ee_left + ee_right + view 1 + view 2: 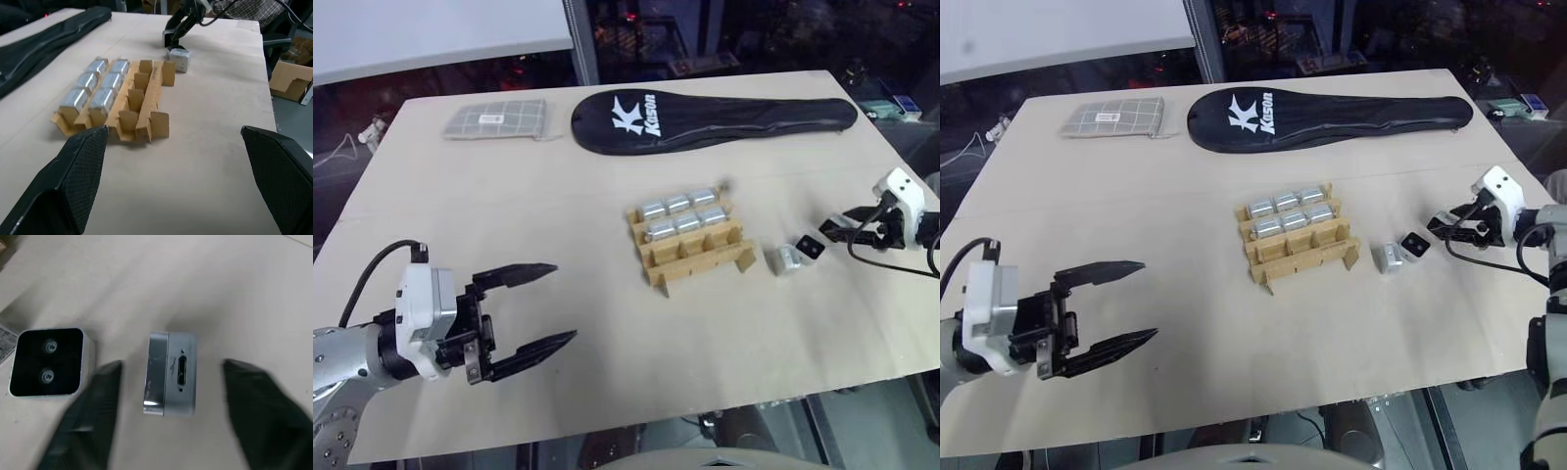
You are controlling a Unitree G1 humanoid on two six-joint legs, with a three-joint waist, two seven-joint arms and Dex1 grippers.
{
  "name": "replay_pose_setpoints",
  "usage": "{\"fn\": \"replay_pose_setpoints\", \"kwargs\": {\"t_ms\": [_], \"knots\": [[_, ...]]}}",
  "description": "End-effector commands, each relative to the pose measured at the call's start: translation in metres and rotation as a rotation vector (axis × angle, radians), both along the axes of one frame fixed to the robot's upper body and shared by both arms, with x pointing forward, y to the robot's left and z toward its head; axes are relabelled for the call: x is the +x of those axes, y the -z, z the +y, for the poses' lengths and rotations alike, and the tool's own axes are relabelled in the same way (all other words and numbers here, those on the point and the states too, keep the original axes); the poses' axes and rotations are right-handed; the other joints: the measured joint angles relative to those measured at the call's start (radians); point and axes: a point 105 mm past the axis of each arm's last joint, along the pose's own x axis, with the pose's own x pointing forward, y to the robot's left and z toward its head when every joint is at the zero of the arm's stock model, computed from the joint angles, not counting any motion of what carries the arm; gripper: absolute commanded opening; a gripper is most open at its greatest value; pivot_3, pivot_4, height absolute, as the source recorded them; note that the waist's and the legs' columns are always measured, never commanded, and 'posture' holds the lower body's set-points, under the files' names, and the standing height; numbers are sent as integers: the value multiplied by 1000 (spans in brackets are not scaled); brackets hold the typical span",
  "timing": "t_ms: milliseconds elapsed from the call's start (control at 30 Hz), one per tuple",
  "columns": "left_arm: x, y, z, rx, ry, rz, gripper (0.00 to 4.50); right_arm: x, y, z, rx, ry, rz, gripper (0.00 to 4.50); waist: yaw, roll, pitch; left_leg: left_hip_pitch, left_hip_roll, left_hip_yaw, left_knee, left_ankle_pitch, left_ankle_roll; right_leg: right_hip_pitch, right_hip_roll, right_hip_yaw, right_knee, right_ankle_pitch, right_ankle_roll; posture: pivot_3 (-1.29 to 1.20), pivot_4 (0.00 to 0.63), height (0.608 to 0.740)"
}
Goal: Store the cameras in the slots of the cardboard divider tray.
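Observation:
The cardboard divider tray (700, 266) sits mid-table. Its two far rows hold several silver cameras (677, 205); the near row of slots (687, 247) stands empty. Two loose cameras lie just right of the tray: a silver one (786, 258) and one showing its black face (809, 247). My right gripper (826, 229) is low at the table's right, pointing at them. In the right wrist view its blurred fingers (98, 396) flank a third loose camera with gaps on both sides. My left gripper (563, 302) hovers open and holds nothing at the near left.
A long black racket cover (705, 119) and a grey checked pouch (497, 119) lie along the far edge. Bare tabletop stretches between my left gripper and the tray. A cardboard box (293, 81) sits off the table beyond its right edge.

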Motion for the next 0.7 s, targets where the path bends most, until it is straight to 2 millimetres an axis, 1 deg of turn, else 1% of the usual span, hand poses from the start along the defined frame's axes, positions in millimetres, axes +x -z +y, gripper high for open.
{"fn": "replay_pose_setpoints", "kwargs": {"t_ms": [33,67,233,300,333,367,400,433,467,500,567,633,700], "knots": [[-1,-5,-4,-12,28,-7,4500,0,-15,-4,3,-1,-49,1291,-2,0,0,0,0,0,0,0,0,0,0,0,0,0,0,0,150,740],[0,-5,-4,-14,28,-7,4500,-1,-16,-5,1,-2,-55,735,-3,0,0,0,0,0,0,0,0,0,0,0,0,0,0,0,150,740],[0,-5,-4,-11,29,-2,4500,2,-25,-2,12,-18,-110,691,-5,0,0,0,0,0,0,0,0,0,0,0,0,1,2,0,150,740],[1,-4,-3,-7,27,-1,4500,4,-43,12,89,-94,-186,691,-6,0,0,0,0,0,0,0,0,0,0,0,0,2,3,0,150,740],[1,-4,-1,-4,23,0,4500,8,-63,35,134,-195,-266,691,-6,1,0,0,0,0,0,0,0,0,0,0,0,2,3,0,150,740],[2,-4,0,-3,21,0,4500,9,-78,53,160,-280,-325,691,-10,1,1,0,0,0,0,0,0,0,0,1,1,2,3,0,150,740],[3,-4,1,-1,20,1,4500,10,-90,70,168,-354,-367,691,-14,2,1,1,1,0,0,0,0,0,1,2,1,2,3,0,150,740],[4,-4,2,0,18,1,4500,8,-96,83,160,-419,-394,691,-20,2,1,2,2,0,0,0,0,0,2,4,1,2,3,0,150,740],[4,-4,2,1,18,1,4500,7,-97,89,151,-450,-402,691,-21,3,2,3,3,-1,0,0,0,0,3,5,2,2,3,0,150,740],[5,-4,3,1,16,1,4500,4,-98,105,118,-531,-415,691,-18,3,2,3,3,-1,0,0,0,0,3,4,2,2,3,0,150,740],[7,-2,6,2,9,1,4500,-1,-95,144,0,-720,-452,691,-12,3,2,2,2,-1,0,0,0,0,3,1,2,2,3,0,150,740],[8,-1,8,7,4,-1,4500,-7,-95,177,-43,-870,-481,691,-11,3,2,2,3,-2,0,0,0,0,3,0,2,3,3,0,150,740],[10,-1,9,11,-1,-9,4500,-12,-96,200,-59,-963,-490,691,-8,3,2,1,3,-4,0,0,0,-1,3,-1,2,3,2,0,150,740]]}}
